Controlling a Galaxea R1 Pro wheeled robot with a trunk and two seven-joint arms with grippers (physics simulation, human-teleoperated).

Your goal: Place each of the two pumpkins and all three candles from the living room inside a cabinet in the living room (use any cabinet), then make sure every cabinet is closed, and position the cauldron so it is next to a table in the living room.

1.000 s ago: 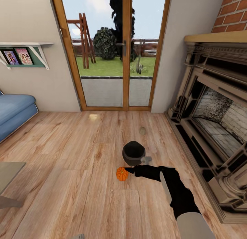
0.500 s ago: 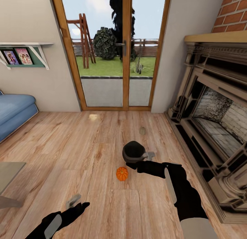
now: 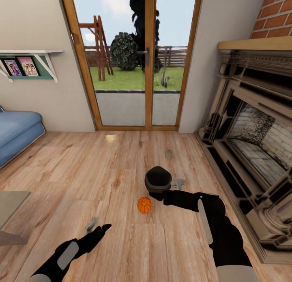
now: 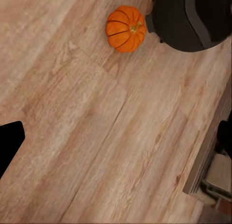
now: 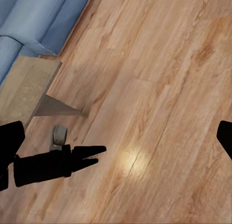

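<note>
One orange pumpkin (image 3: 144, 205) lies on the wood floor, with the black cauldron (image 3: 158, 180) just behind it. A tan candle (image 3: 168, 154) lies farther back toward the door. My right gripper (image 3: 167, 191) is open, held well above the floor, in the head view over the cauldron's front edge and just right of the pumpkin, with nothing between its fingers. My left gripper (image 3: 97, 227) is open well above the floor, to the left of the pumpkin and nearer to me. In the left wrist view the pumpkin (image 4: 125, 28) and the cauldron (image 4: 174, 21) lie ahead. The cabinet is out of view.
A large fireplace (image 3: 251, 144) runs along the right side. Glass doors (image 3: 142, 71) stand at the back. A blue sofa (image 3: 16, 132) and a table corner (image 3: 10, 205) are at the left, with a wall shelf (image 3: 28, 65) above them.
My left arm has come up into view from the bottom left and reached toward the pumpkin. My right gripper has drawn back from the pumpkin toward the cauldron's front edge.
</note>
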